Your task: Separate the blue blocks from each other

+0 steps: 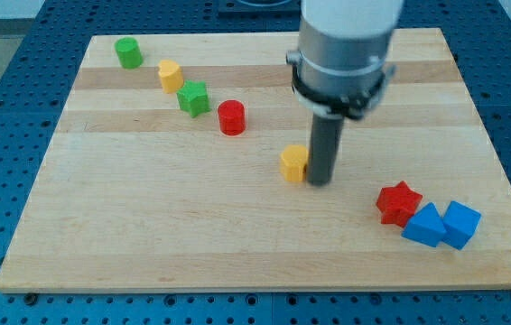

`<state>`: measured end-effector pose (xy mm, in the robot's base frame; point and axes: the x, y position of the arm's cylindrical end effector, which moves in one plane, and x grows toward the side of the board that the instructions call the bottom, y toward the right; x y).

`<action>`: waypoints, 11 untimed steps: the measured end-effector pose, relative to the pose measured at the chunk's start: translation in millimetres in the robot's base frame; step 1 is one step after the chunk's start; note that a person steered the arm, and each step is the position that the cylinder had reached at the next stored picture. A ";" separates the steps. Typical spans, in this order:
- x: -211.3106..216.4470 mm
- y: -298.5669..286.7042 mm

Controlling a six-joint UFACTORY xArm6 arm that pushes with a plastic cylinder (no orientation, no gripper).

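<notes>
Two blue blocks sit touching each other at the view's lower right: a left blue block (pixel 424 226) and a right blue cube (pixel 460 224). A red star block (pixel 398 201) touches the left blue block on its upper left. My tip (pixel 319 181) is on the board near the centre, right next to a yellow block (pixel 294 163) on its right side. The tip is well to the left of the blue blocks and apart from them.
A diagonal row runs from the view's upper left: a green cylinder (pixel 129 53), a yellow block (pixel 170 75), a green star block (pixel 193 98) and a red cylinder (pixel 231 118). The wooden board (pixel 147 235) lies on a blue perforated table.
</notes>
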<state>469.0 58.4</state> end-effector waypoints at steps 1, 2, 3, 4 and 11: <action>-31.8 -7.4; -25.4 -7.4; -3.3 -1.5; 10.3 21.4; 136.4 134.2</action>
<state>605.4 192.6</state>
